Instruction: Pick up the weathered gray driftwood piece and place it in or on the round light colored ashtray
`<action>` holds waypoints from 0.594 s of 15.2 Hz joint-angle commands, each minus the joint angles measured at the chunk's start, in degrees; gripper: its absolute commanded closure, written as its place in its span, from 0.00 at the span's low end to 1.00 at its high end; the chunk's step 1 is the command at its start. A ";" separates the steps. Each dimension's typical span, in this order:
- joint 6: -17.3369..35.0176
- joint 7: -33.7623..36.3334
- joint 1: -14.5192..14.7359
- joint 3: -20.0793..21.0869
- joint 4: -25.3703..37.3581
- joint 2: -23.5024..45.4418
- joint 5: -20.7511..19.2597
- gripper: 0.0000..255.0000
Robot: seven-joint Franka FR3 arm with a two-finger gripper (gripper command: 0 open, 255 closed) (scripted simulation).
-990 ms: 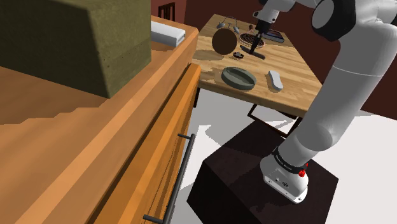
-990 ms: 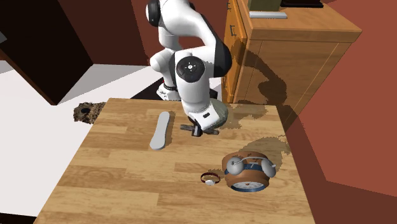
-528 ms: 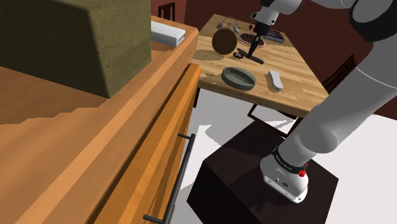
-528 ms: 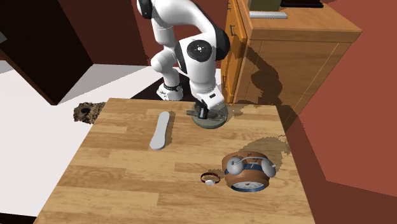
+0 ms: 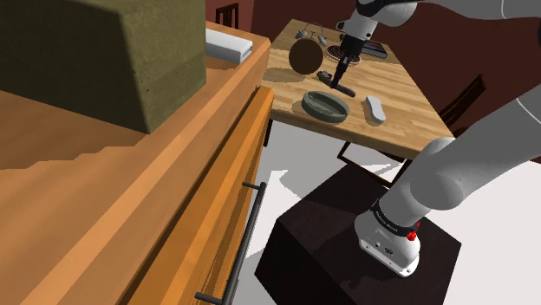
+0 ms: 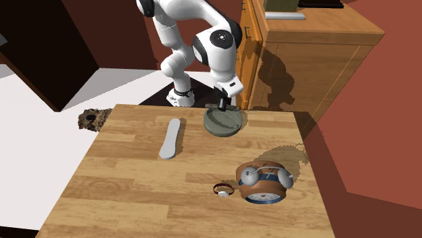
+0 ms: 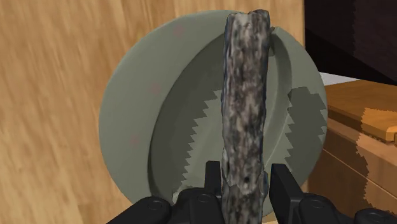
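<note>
The gripper (image 7: 248, 179) was clasped on the driftwood piece (image 7: 247, 95), its two black fingers (image 7: 283, 184) pressed to either side of the stick's middle; the mottled grey-brown wood ran out lengthwise on both sides of the hand; beneath it lay the round grey-green ashtray (image 7: 146, 121), the stick crossing over the bowl with its far tip about at the far rim; a jagged shadow fell inside the bowl, which suggested the wood hung above the dish rather than resting in it; in the second exterior view the hand pointed down, close above the ashtray's edge nearer the stand; the ashtray sat on the wooden table (image 6: 122, 196) by the side toward the arm, with a flat pale grey elongated object (image 6: 171, 138) near it, and a brown twin-bell alarm clock (image 6: 262, 182) and a small ring-shaped thing (image 6: 222, 190) well apart toward the opposite side; an orange-brown cabinet (image 6: 318, 61) stood past the table's corner; judged from this, the carry was all but done and the step in hand was the placing; the next move would call for a short descent until the stick met the dish, then spreading the fingers and lifting straight away; the stick looked about as long as the dish is wide, so it would likely rest across the rim or tilt into the bowl, and a low release seemed wise to stop it rolling onto the table
</note>
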 commanded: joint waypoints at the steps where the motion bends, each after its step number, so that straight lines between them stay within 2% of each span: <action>1: 1.26 0.37 0.02 0.25 -1.67 -0.51 -0.15 1.00; 9: 7.43 -0.99 0.05 -0.40 -6.29 1.29 0.52 1.00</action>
